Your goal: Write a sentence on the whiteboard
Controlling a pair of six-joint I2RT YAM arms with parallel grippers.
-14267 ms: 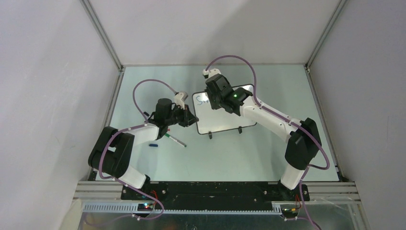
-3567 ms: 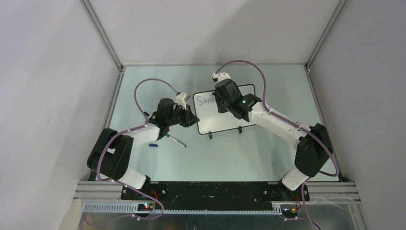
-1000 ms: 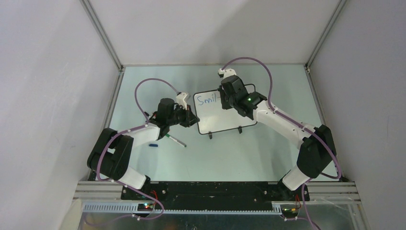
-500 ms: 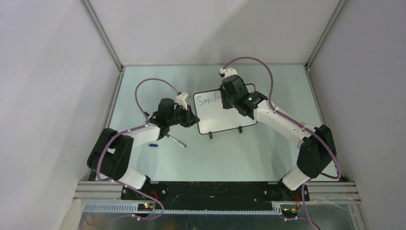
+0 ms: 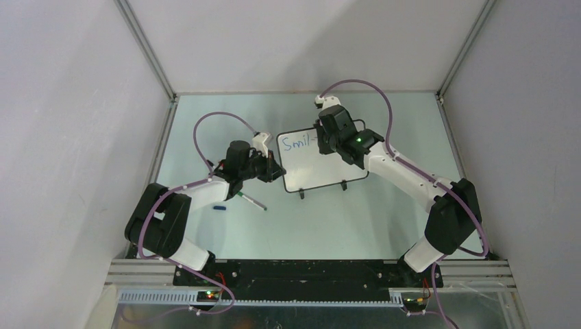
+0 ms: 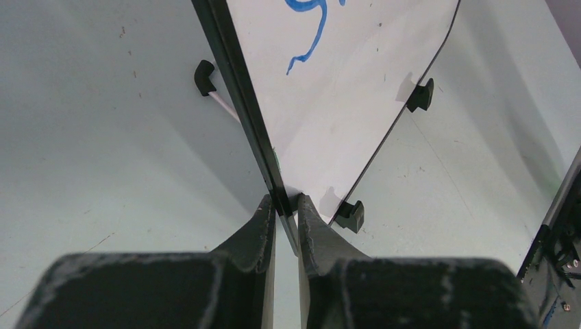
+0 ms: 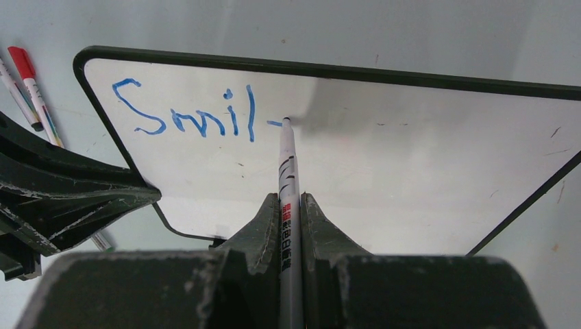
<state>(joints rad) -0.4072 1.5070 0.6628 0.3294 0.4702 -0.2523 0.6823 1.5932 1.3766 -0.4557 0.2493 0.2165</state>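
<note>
- Grey walls (image 5: 301, 41) stand behind and on either side of a pale green table (image 5: 342, 219); a loose pen (image 5: 252, 201) lies on it near the left fingers, on their base side.
- The whiteboard (image 7: 411, 171) has its long axis running crosswise ahead of the right fingers. Its side edge sits between the fingers of the left gripper (image 6: 282, 202), which pinch it.
- The right gripper (image 7: 289, 199) is clamped on a marker (image 7: 286, 157) that points straight out past the fingertips, tip touching the board.
- The sentence (image 7: 192, 116), "Smil" plus a short stroke, lies left of that tip.
</note>
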